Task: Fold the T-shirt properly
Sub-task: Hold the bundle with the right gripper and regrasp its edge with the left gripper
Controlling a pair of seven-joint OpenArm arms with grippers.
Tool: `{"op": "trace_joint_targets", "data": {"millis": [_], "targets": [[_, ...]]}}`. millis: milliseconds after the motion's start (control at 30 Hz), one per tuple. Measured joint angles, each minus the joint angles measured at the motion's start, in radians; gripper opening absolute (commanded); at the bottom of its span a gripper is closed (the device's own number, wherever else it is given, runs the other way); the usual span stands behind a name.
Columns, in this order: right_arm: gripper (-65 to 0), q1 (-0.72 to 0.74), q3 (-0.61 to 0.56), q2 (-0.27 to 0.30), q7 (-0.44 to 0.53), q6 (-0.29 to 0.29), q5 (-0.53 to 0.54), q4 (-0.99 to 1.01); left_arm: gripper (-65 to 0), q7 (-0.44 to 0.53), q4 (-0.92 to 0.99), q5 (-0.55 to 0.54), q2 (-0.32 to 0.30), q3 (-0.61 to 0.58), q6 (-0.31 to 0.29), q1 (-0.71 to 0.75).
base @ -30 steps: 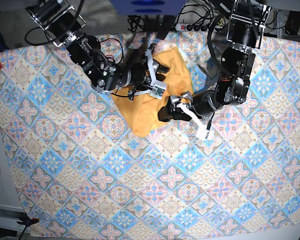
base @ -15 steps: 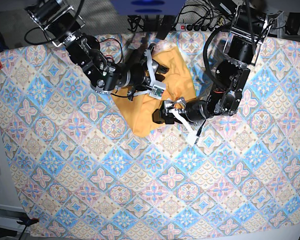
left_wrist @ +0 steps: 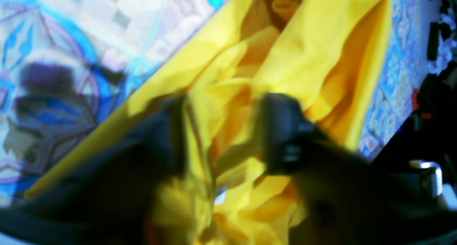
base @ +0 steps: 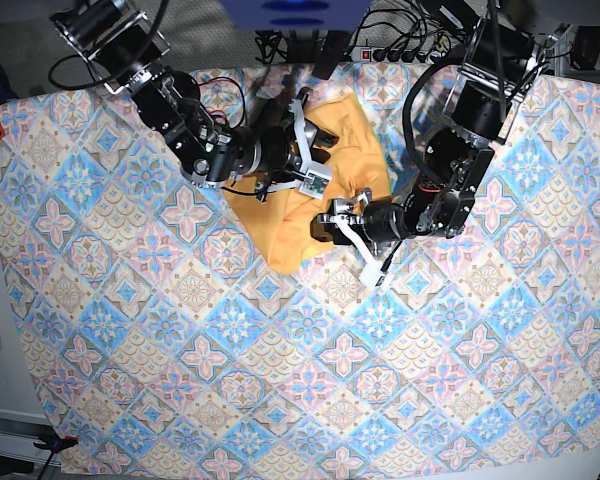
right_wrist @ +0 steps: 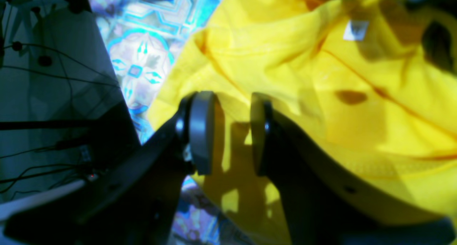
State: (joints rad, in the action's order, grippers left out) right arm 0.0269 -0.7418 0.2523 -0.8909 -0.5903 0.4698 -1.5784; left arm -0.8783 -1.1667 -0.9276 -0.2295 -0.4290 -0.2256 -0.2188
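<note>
The T-shirt (base: 310, 190) lies crumpled in a heap on the patterned tablecloth (base: 280, 380), toward the far middle of the table, with both arms bent in over it from either side.

The right arm reaches in from the far left corner, its dark links stepping down and across until the wrist lies nearly level above the cloth. The right gripper (base: 305, 140) sits over the upper part of the heap. From its own camera, the right gripper (right_wrist: 228, 130) has its two long, narrow dark fingers standing apart with a fold of yellow fabric rising between them; the fingers look close to the cloth on both sides, but I cannot tell whether they actually pinch it or merely straddle it.

The left arm drops from the far right edge, elbows downward, then turns back toward the middle so its forearm lies low and almost flat along the table. The left gripper (base: 330, 225) is at the shirt's near right edge. In the left wrist view, which is blurred, the left gripper (left_wrist: 221, 138) has its dark fingers (left_wrist: 282, 130) set on either side of a bunched ridge of yellow fabric, partly closed around it; whether the grip is firm I cannot say.

A small white tag (right_wrist: 355, 30) shows on the shirt near the right wrist.
</note>
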Motion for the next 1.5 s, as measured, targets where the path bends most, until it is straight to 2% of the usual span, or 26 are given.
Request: {"op": "trace_joint_targets", "data": {"millis": [67,133,333,567,633,733,933,1100,1200,1433,1500], "targets": [[-47.6,0.000,0.000,0.000,0.000,0.000,-0.001,0.000,-56.2,0.000,0.000,-0.002,0.000,0.001,0.000,0.000],[-47.6,0.000,0.000,0.000,0.001,0.000,0.000,0.000,-60.4,-0.001,0.000,-0.001,0.000,0.001,0.000,0.001],[-47.6,0.000,0.000,0.000,0.003,0.000,0.000,0.000,-60.4,-0.004,-0.078,0.000,-0.006,0.005,0.004,0.021],[-47.6,0.000,0.000,0.000,0.005,0.000,0.000,0.000,-60.4,-0.003,-0.177,-0.010,-0.065,0.006,0.004,0.072],[-47.6,0.000,0.000,0.000,0.005,0.000,0.000,0.000,-60.3,-0.004,-0.177,-0.007,-0.070,0.006,0.021,0.082],[-47.6,0.000,0.000,0.000,0.004,0.000,-0.002,0.000,-54.5,-0.007,-0.174,-0.001,-0.076,0.005,0.022,0.083],[-47.6,0.000,0.000,0.000,0.005,0.000,-0.002,0.000,-34.7,-0.012,-0.176,-0.005,-0.086,0.005,0.020,0.072],[-47.6,-0.002,0.000,0.000,0.004,0.000,-0.002,0.000,-25.2,-0.012,-0.176,-0.004,-0.084,-0.002,0.020,0.064],[-47.6,-0.003,-0.003,0.000,0.005,0.000,-0.002,0.000,-22.8,-0.015,-0.175,0.003,-0.057,-0.002,0.026,0.044],[-47.6,-0.003,-0.003,0.001,0.005,0.000,-0.002,0.000,-22.7,-0.083,-0.175,0.004,-0.027,-0.003,0.020,-0.003],[-47.6,-0.002,-0.003,0.000,0.006,0.000,-0.002,0.000,-22.9,-0.071,-0.155,0.010,-0.021,-0.003,0.019,-0.020]]}}
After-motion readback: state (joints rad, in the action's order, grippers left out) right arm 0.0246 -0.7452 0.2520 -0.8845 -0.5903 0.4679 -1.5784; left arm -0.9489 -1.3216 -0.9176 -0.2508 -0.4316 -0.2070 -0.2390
